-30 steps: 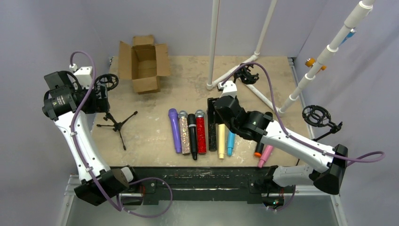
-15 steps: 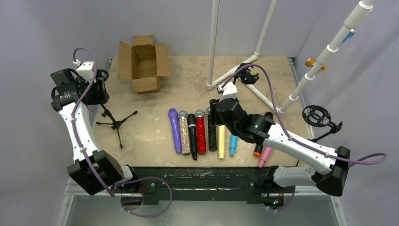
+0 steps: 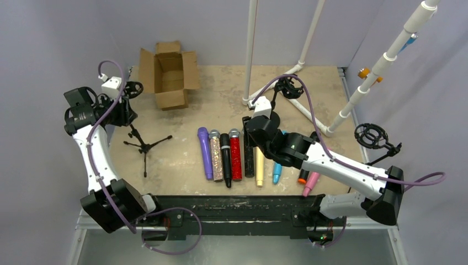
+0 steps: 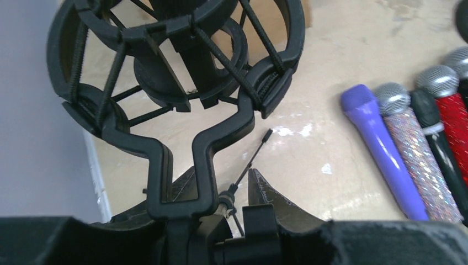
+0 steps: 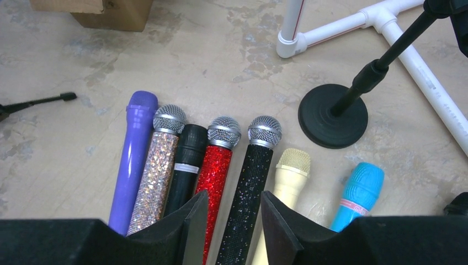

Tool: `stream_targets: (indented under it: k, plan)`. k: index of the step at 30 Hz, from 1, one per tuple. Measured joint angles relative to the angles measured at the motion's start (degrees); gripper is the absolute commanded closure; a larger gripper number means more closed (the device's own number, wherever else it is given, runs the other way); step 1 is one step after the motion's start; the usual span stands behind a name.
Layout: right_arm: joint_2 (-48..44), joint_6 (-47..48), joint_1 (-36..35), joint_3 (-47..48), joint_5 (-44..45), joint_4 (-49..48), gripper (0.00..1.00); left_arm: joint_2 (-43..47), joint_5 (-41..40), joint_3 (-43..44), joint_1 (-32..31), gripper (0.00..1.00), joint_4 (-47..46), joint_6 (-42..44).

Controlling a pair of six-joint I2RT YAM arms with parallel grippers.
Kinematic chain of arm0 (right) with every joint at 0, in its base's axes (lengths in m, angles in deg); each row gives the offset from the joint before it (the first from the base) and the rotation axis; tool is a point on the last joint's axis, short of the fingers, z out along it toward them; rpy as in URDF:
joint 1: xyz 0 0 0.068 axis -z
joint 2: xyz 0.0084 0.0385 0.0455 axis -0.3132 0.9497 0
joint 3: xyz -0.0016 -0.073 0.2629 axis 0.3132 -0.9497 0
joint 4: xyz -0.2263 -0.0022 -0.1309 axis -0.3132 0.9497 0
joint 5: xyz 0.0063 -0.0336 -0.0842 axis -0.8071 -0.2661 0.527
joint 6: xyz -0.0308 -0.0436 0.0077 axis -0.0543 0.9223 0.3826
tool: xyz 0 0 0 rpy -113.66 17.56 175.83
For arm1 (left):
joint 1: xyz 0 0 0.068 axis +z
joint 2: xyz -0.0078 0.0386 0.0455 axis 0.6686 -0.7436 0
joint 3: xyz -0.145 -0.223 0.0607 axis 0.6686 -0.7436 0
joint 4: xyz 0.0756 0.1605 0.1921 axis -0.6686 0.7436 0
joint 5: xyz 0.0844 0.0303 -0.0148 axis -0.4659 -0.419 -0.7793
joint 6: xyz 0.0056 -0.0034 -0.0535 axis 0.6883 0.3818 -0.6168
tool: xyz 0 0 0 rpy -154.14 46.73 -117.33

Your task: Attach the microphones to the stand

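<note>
Tabletop: scuffed beige board (image 3: 182, 110) with pale purple walls round it. The cardboard box (image 3: 168, 74) sits open at the far side, so I'm placing everything off that box.
Left gripper (image 4: 218, 185): left of the box, with its fingers either side of the stem under the shock mount (image 4: 171, 83). One finger's partly behind the bracket, but it's clamped.
Tripod stand (image 3: 144, 146): carries that mount. Its feet are a bit left of the box, nearer the arm bases.
Microphones (image 3: 235, 157): lying in a row right of the box and nearer the bases, heads pointing away from the bases.
Right gripper (image 5: 233, 194): over that row, jaws apart and well above the black glitter microphone (image 5: 251, 182). There's a wide gap between them, so it isn't clamped.
Pink microphone (image 3: 312, 182): farthest right of the box, half under the right arm.
</note>
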Motion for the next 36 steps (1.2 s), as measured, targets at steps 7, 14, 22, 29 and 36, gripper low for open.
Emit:
stream_targets:
  k: [7, 14, 22, 29, 36]
  plan:
    - [0.0, 0.2, -0.3, 0.0, 1.5, -0.1, 0.6, 2.9, 10.1, -0.5, -6.5, 1.0, 9.8, 9.6]
    - [-0.4, -0.3, -0.4, -1.2, 2.8, -2.1, 0.61, 2.7, 15.8, 0.3, -12.7, 1.0, 19.5, 20.8]
    - [-0.5, -1.1, -0.4, -4.2, 2.9, -3.5, 0.61, 2.1, 18.6, 0.2, -12.7, 0.85, 24.3, 31.5]
    - [1.4, -1.1, -0.4, -4.1, 1.8, -5.7, 0.6, 6.2, 18.5, -3.4, -12.6, 0.25, 25.9, 34.9]
    - [4.7, -1.0, -0.4, -3.6, -0.3, -6.7, 0.6, 13.9, 10.6, -6.7, -10.9, 0.18, 23.0, 23.0]
